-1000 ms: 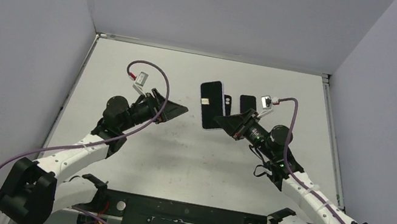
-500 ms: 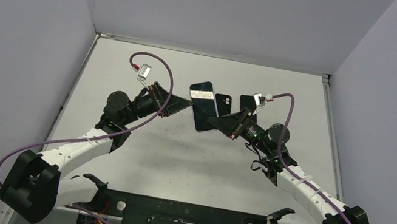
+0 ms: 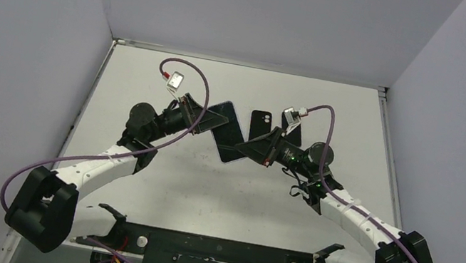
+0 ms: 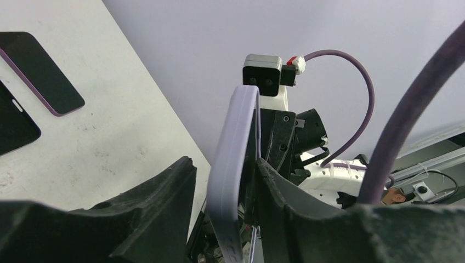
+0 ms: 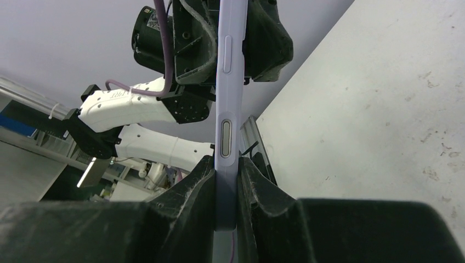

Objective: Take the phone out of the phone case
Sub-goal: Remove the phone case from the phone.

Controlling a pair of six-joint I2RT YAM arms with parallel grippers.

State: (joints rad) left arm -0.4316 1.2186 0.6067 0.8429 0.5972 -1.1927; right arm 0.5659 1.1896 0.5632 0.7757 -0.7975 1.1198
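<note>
Plainly we are early on: the phone (image 3: pixel 229 137) sits inside its lilac case (image 5: pixel 227 109), held above the counter (image 3: pixel 205 192) by our right fingers (image 5: pixel 197 186) pinched tight on one end, while our left fingers (image 4: pixel 164 197) straddle the other end with a gap, unclamped.

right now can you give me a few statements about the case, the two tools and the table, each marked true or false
1. The right tool is clamped on the edge of the lavender phone case. True.
2. The phone case lies flat on the table. False: it is held up in the air, between the two tools.
3. Two other phones lie on the table, a dark phone and a purple-rimmed phone. True.
4. The left tool is well clear of the case. False: its fingers sit on either side of the case's edge.
</note>
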